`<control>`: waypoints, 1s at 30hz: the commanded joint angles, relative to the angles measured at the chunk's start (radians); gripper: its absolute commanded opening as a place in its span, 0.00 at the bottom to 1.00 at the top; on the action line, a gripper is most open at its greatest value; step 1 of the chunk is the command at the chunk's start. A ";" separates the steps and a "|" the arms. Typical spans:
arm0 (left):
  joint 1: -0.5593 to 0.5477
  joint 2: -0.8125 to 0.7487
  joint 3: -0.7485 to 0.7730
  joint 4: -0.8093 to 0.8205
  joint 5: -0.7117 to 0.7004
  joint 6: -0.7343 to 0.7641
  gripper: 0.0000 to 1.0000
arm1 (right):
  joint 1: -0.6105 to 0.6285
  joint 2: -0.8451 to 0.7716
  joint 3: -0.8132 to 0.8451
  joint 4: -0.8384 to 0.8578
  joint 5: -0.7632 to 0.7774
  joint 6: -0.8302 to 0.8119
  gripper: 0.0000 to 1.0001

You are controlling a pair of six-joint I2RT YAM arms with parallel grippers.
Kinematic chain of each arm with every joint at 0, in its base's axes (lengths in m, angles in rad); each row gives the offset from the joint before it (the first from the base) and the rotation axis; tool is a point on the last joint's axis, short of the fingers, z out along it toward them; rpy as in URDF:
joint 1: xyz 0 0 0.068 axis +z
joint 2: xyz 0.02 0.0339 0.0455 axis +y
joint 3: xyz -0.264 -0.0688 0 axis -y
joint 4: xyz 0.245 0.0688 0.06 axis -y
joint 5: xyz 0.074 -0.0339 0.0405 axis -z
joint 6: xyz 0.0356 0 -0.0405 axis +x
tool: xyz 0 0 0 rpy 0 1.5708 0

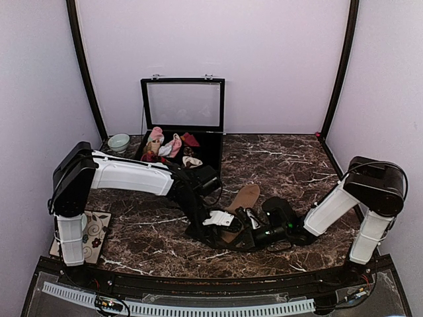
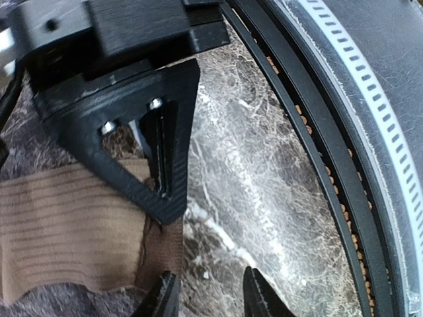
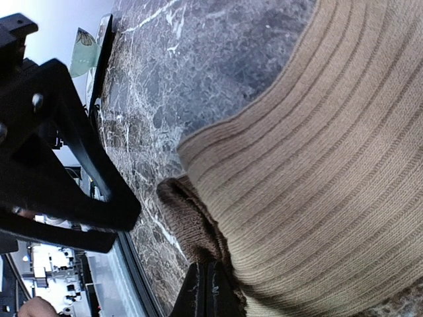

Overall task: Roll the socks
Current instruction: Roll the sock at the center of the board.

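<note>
A tan ribbed sock (image 1: 243, 197) was laid flat on the marble table (image 1: 291, 165), in front of the box (image 1: 210, 153) and a little to its right; in the top view its end farthest from the box was hidden under the two claws, which were brought close together there. The right claw (image 3: 206, 284) was seen with its jaws pressed together, clamped on a darker brown fold at the sock's edge; the rest of the sock was spread away from it across the stone. The left claw (image 2: 208, 297) was set just beside that same edge; its jaws were held apart, bare marble was seen between them, and nothing was gripped; whether one finger touched the fabric could not be told. The box was stood open at the far side of the table, its glazed lid (image 1: 183, 104) raised upright; bundles (image 1: 165, 145) in pink, white and dark red were packed inside it. A pale bowl (image 1: 119, 142) was placed just left of the box; a patterned mat (image 1: 99, 228) was laid well in front of the box and to its left, beside the left arm's base.
</note>
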 commanded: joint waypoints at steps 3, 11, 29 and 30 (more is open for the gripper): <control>-0.024 0.052 0.049 0.010 -0.062 0.058 0.33 | -0.020 0.045 -0.037 -0.227 -0.032 0.021 0.00; -0.028 0.091 0.057 0.022 -0.116 0.055 0.25 | -0.027 0.047 -0.044 -0.226 -0.035 0.015 0.00; -0.048 0.116 0.012 0.084 -0.236 0.037 0.20 | -0.044 0.046 -0.067 -0.183 -0.052 0.018 0.05; -0.049 0.123 0.013 0.079 -0.245 0.032 0.16 | -0.044 0.042 -0.065 -0.191 -0.047 0.011 0.07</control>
